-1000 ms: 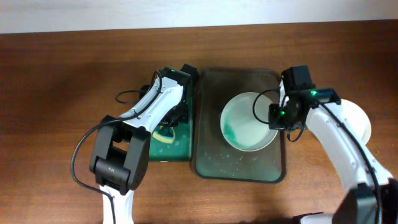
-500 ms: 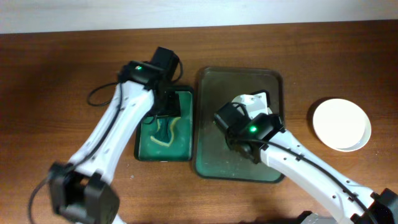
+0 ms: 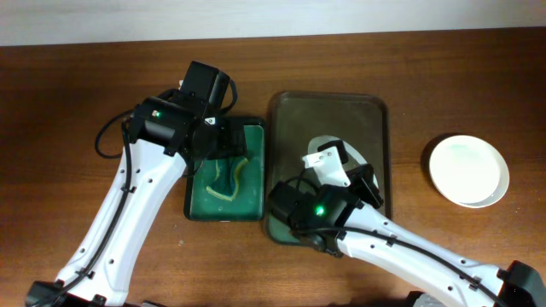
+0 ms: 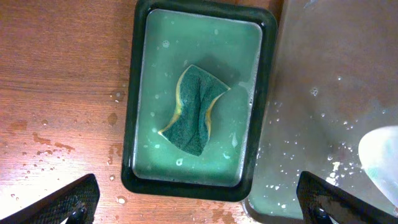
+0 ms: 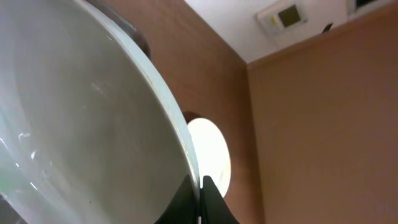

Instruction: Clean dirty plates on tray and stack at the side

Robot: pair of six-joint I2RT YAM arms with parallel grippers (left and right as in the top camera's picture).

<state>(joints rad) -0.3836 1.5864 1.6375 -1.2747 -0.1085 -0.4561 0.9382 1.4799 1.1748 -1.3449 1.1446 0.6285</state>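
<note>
My right gripper (image 5: 200, 186) is shut on the rim of a white plate (image 5: 81, 124), which fills the left of the right wrist view, tilted steeply on edge. From overhead only a white part of this plate (image 3: 317, 145) shows above the brown tray (image 3: 328, 107), under my right arm. A second white plate (image 3: 467, 170) lies flat on the table to the right and also shows past the held rim as a bright plate (image 5: 210, 152). My left gripper (image 4: 199, 200) hangs open above the green tray's near edge, nothing between its fingers.
A green-and-yellow sponge (image 4: 194, 111) lies crumpled in the wet green tray (image 4: 134, 124) left of the brown tray. Water drops dot the wooden table (image 4: 56, 93) and the brown tray's floor (image 4: 323, 81). A cable (image 3: 111, 136) loops beside my left arm.
My left gripper has opened, let go of the sponge into the green tray, and drawn back. My right arm has swung over the brown tray, tipping the plate from flat to on edge.
</note>
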